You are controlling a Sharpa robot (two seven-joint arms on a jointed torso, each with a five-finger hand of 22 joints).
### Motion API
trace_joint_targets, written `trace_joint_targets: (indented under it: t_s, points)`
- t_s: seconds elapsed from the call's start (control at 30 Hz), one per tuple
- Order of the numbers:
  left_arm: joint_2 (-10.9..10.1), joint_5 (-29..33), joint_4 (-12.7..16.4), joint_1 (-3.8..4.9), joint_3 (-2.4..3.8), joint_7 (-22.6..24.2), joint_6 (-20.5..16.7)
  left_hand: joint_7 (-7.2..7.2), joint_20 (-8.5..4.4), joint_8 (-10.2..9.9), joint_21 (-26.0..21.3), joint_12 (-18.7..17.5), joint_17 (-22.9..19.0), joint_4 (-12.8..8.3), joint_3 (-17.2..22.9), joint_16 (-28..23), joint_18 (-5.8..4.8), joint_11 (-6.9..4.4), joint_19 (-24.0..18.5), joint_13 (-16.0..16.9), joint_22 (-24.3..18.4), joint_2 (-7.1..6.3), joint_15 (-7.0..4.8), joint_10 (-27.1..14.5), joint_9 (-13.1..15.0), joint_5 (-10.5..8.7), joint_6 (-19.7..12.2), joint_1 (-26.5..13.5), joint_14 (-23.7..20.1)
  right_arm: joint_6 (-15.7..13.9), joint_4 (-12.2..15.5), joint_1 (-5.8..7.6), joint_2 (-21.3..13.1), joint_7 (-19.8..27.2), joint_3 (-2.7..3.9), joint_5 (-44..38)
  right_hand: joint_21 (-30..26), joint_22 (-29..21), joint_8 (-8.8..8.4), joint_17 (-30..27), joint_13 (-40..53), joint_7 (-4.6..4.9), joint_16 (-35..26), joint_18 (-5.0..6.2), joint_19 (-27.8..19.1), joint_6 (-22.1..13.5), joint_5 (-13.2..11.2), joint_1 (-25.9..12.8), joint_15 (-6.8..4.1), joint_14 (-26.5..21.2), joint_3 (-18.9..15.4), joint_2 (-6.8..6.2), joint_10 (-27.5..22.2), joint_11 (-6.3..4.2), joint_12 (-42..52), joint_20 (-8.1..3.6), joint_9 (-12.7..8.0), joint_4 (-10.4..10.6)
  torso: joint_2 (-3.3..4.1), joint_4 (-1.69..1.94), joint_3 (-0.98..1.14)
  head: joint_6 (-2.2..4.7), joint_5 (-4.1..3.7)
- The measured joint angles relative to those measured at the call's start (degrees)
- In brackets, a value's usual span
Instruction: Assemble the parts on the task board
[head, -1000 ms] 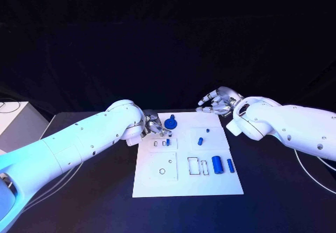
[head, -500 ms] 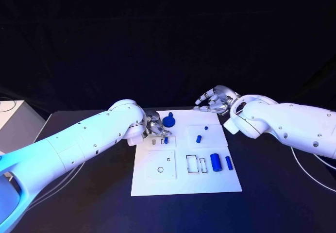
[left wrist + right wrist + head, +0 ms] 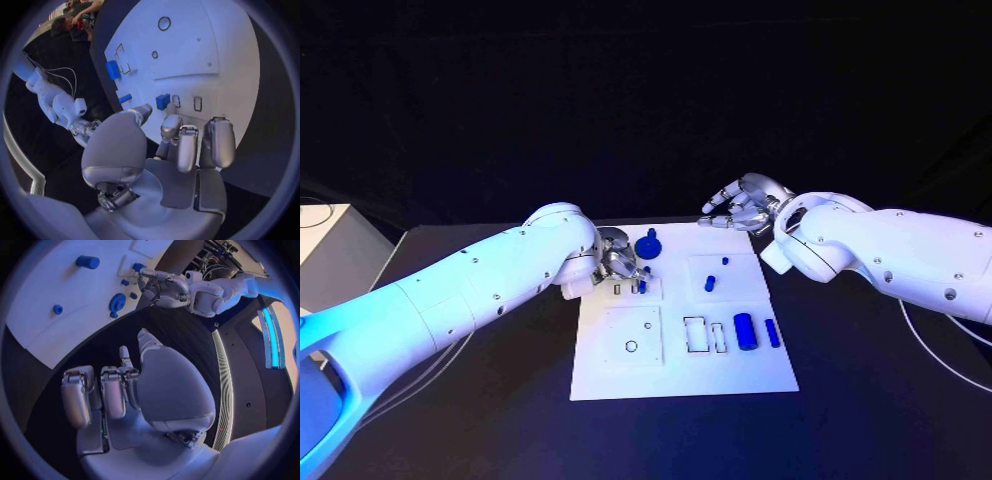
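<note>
The white task board (image 3: 678,370) lies in the middle of the black table. My left hand (image 3: 620,264) hovers over its far left part with fingers loosely bent and nothing held. A small blue block (image 3: 162,101) stands at the slots just beyond its fingertips (image 3: 172,121); whether they touch it I cannot tell. A blue gear-shaped part (image 3: 651,247) lies just behind that hand. My right hand (image 3: 740,212) floats off the board's far right corner, fingers apart and bare. A blue cylinder (image 3: 746,331) and a blue bar (image 3: 772,333) lie on the right side.
Two smaller blue pieces (image 3: 710,284) sit on the board's far right panel. Outlined slots (image 3: 695,334) and a round hole (image 3: 632,346) mark the near half. A pale box (image 3: 326,250) stands at the table's far left.
The whole picture has shifted a little. Relative to the board, my left hand has eased slightly nearer the small blue block. My right hand looks much the same.
</note>
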Motion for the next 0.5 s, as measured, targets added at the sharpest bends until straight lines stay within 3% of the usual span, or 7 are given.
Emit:
trace_joint_targets:
  t_s: [0.5]
  points:
    - [0.08, 0.24, 0.0, 0.0, -0.04, -0.07, 1.11, -0.41, -0.21, 1.98, 0.05, 0.0, 0.0, 0.0, 0.0, 0.0, 0.0, -0.51, 0.21, 0.06, 0.33, 0.15, -0.41, 0.06, 2.39, 0.0, 0.0, 1.21, 0.0, 0.32, -0.13, 0.0, 0.15, -0.18, 0.01, -0.05, 0.0, 0.04, 0.0, 0.0, 0.0, 0.0, 0.0, 0.0, 0.0, 0.0, 0.23, -0.31, 0.0, 0.0, -0.16, -0.3, 0.0, 0.0, 0.0, 0.0, 0.05, 0.16, -0.02, 0.1, -0.03, -0.08, -0.11]
